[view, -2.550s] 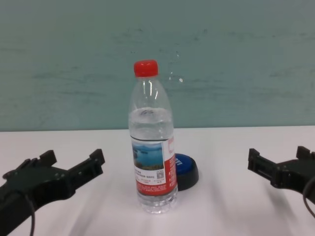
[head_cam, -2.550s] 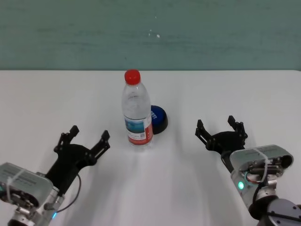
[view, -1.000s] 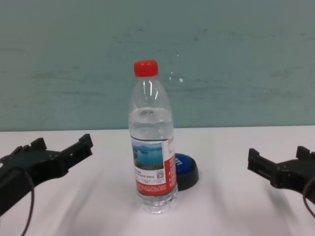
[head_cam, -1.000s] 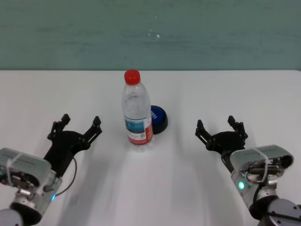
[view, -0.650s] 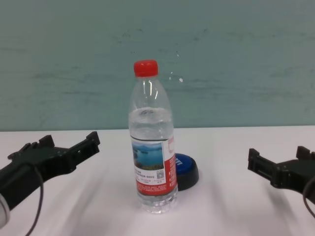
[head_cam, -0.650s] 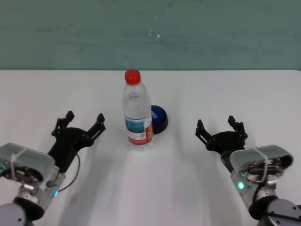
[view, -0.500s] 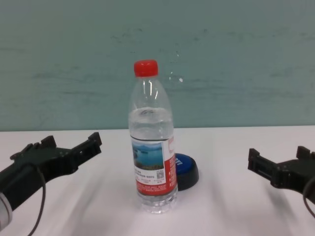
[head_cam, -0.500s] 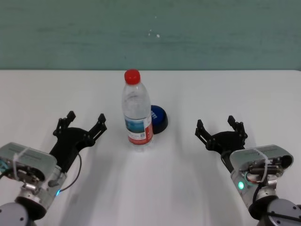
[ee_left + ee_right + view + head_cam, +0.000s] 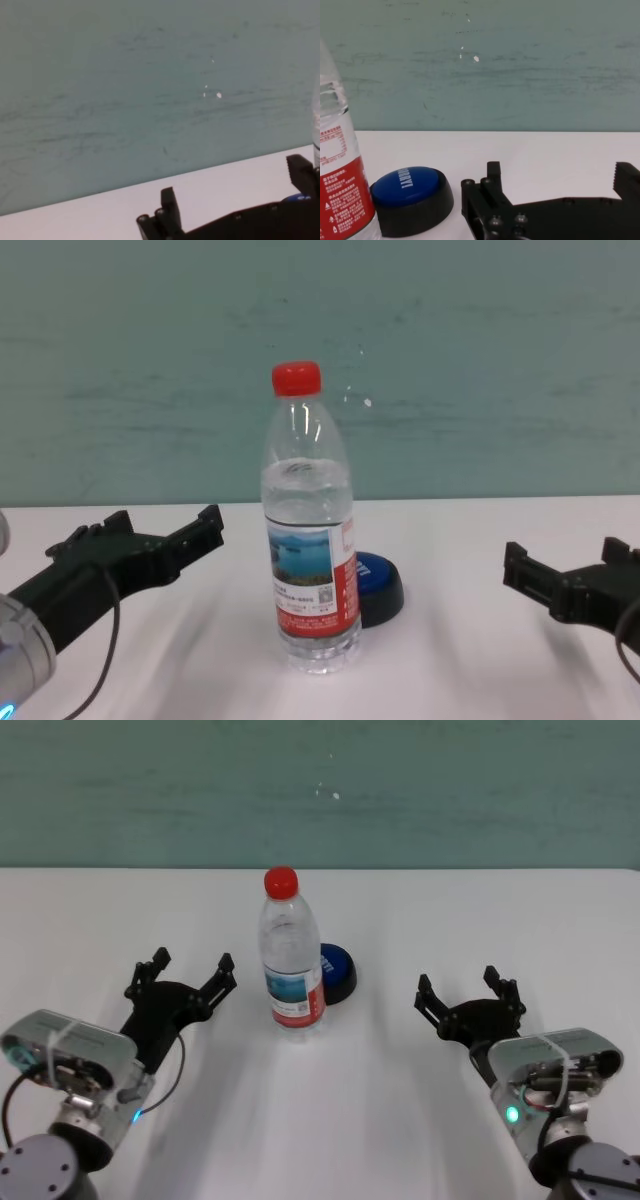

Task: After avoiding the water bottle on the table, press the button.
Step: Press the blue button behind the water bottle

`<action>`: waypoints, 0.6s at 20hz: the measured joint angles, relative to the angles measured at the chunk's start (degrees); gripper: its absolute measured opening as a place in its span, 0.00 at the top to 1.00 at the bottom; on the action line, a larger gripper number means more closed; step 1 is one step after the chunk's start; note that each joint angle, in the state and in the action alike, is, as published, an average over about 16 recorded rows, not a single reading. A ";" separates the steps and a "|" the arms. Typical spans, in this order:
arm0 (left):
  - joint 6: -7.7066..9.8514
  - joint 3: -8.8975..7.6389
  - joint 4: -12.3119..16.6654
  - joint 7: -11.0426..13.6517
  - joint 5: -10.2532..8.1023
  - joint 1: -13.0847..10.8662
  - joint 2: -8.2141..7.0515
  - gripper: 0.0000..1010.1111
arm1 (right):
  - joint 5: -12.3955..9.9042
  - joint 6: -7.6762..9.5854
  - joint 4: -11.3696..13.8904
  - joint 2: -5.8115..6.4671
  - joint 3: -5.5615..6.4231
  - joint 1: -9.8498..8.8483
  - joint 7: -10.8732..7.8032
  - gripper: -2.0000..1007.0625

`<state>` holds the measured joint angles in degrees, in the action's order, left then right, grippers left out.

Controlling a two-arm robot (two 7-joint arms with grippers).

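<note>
left gripper (image 9: 190, 977) held open beside bottle (image 9: 291, 952), button (image 9: 338, 972) tucked behind it, right gripper (image 9: 470, 995) open and idle.
the bottle is judged tall, nearly full and easily tipped, so it is not to be touched; the button, low and stiff on the table (image 9: 400, 1120), is best pressed on its blue dome from above.
</note>
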<state>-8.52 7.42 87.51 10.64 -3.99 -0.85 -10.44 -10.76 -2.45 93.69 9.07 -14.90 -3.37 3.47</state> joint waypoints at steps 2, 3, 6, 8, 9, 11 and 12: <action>-0.09 0.14 -0.59 -0.16 0.25 0.55 0.21 0.00 | 0.00 0.00 0.00 0.00 0.00 0.00 0.00 0.00; -0.13 0.20 -0.87 -0.24 0.36 0.82 0.32 0.00 | 0.00 0.00 0.00 0.00 0.00 0.00 0.00 0.00; -0.23 0.32 -1.59 -0.41 0.62 1.52 0.60 0.00 | 0.00 0.00 0.00 0.00 0.00 0.00 0.00 0.00; -0.35 0.37 -2.06 -0.51 0.79 1.96 0.77 0.00 | 0.00 0.00 0.00 0.00 0.00 0.00 0.00 0.00; -0.44 0.40 -2.31 -0.58 0.89 2.19 0.86 0.00 | 0.00 0.00 0.00 0.00 0.00 0.00 0.00 0.00; -0.64 0.44 -2.84 -0.71 1.09 2.66 1.04 0.00 | 0.00 0.00 0.00 0.00 0.00 0.00 0.00 0.00; -0.75 0.46 -3.10 -0.77 1.19 2.89 1.13 0.00 | 0.00 0.00 0.00 0.00 0.00 0.00 0.00 0.00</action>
<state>-9.26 7.88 84.42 9.87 -2.81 2.05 -9.31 -10.77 -2.45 93.69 9.06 -14.90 -3.37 3.47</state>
